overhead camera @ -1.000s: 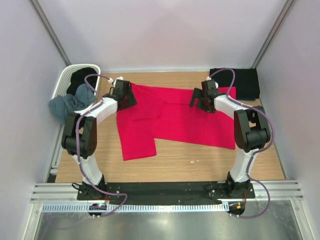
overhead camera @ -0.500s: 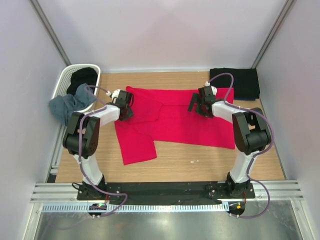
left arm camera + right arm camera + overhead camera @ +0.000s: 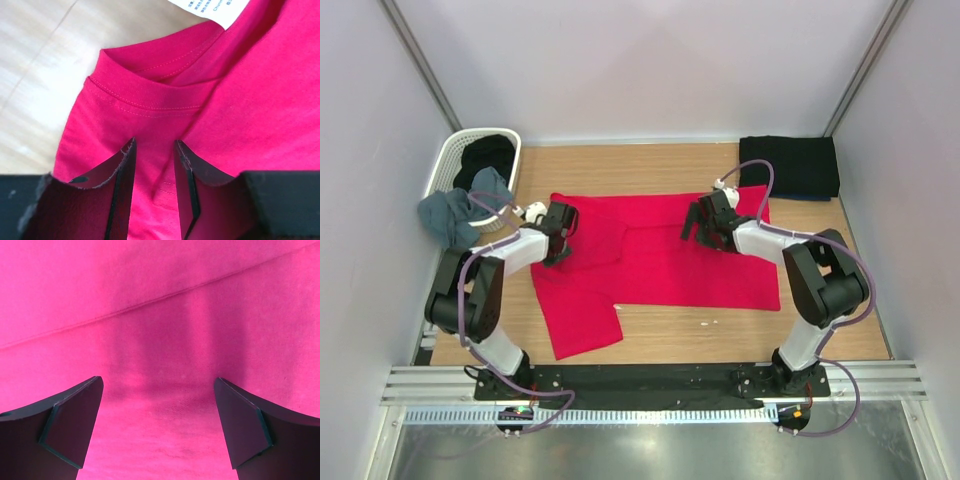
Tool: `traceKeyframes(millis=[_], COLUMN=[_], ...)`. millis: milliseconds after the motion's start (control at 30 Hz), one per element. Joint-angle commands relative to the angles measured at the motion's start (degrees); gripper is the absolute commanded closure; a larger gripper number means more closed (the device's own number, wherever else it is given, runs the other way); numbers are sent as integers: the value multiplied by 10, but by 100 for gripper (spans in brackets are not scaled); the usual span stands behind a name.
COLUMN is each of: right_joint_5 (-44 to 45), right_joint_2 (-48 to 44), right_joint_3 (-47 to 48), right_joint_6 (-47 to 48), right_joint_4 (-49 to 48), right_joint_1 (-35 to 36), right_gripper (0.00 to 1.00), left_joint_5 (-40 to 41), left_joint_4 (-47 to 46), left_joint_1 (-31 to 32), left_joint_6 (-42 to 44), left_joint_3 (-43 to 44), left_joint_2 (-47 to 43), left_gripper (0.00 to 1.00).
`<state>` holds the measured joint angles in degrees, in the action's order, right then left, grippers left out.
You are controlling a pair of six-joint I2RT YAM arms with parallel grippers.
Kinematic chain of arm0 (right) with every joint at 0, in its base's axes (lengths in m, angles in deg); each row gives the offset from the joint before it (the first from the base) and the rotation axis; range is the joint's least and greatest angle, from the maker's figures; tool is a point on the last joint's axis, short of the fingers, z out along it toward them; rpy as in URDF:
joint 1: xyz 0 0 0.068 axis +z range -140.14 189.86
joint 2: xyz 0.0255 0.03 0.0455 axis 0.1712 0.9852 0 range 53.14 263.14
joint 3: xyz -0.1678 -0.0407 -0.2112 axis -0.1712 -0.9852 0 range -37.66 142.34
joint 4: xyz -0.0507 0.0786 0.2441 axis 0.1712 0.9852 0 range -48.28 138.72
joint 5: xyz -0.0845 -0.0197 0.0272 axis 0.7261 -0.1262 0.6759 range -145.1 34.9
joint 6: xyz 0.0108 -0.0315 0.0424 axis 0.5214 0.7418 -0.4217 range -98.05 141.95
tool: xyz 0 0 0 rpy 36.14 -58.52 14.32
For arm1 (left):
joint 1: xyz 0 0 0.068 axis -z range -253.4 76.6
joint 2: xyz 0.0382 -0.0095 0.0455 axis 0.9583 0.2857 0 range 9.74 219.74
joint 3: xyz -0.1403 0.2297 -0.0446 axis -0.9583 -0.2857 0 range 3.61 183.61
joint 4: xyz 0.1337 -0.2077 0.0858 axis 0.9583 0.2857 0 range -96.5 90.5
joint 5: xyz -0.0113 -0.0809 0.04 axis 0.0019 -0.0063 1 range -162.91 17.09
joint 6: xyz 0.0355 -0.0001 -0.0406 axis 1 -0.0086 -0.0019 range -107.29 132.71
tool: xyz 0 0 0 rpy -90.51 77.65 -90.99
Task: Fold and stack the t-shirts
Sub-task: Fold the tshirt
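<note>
The crimson-red t-shirt point(image 3: 660, 265) lies spread across the middle of the wooden table, one sleeve reaching toward the near left. My left gripper point(image 3: 560, 232) sits low on the shirt's left end, just in front of the collar point(image 3: 150, 92). Its jaws point(image 3: 155, 141) stand a narrow gap apart with a crease of red cloth point(image 3: 250, 100) between them. My right gripper point(image 3: 705, 222) hovers over the shirt's upper right part, wide open and empty point(image 3: 159, 380) above flat red cloth point(image 3: 160, 305). A folded black t-shirt point(image 3: 790, 165) lies at the back right.
A white lattice basket point(image 3: 450, 160) stands at the back left with a black shirt point(image 3: 485, 152) inside and a grey-blue shirt point(image 3: 455, 210) draped over its near rim. A white care label point(image 3: 210, 10) shows inside the collar. Bare wood point(image 3: 720, 335) lies along the near edge.
Both grippers moved toward the near side and the red shirt moved with them, so it now lies closer to the arm bases. The black shirt and the basket have not moved.
</note>
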<state>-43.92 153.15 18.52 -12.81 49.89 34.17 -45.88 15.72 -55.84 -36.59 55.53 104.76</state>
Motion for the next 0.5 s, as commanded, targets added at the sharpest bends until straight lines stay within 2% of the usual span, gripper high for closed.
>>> traceKeyframes(millis=[0,100,267,367,433,467], right_joint_5=[-20,-11,26,20,19,20], right_joint_2=[8,4,-20,-60,-98,-112], right_joint_3=[-44,-35,59,91,96,95], right_joint_6=[-42,-29,13,14,6,-6], right_joint_4=[75,82,135,157,172,187], right_joint_1=[9,10,10,10,10,9], right_gripper=[1,1,0,0,0,1], left_joint_5=[28,47,57,69,69,66], left_joint_4=[66,59,93,129,153,180], left_joint_1=[-4,-4,-4,-4,-4,-4], left_joint_6=[-9,10,26,32,35,28], left_joint_3=[-31,-31,4,35,59,64], left_joint_2=[-26,-29,-70,-133,-165,-184], left_gripper=[62,61,59,44,28,16])
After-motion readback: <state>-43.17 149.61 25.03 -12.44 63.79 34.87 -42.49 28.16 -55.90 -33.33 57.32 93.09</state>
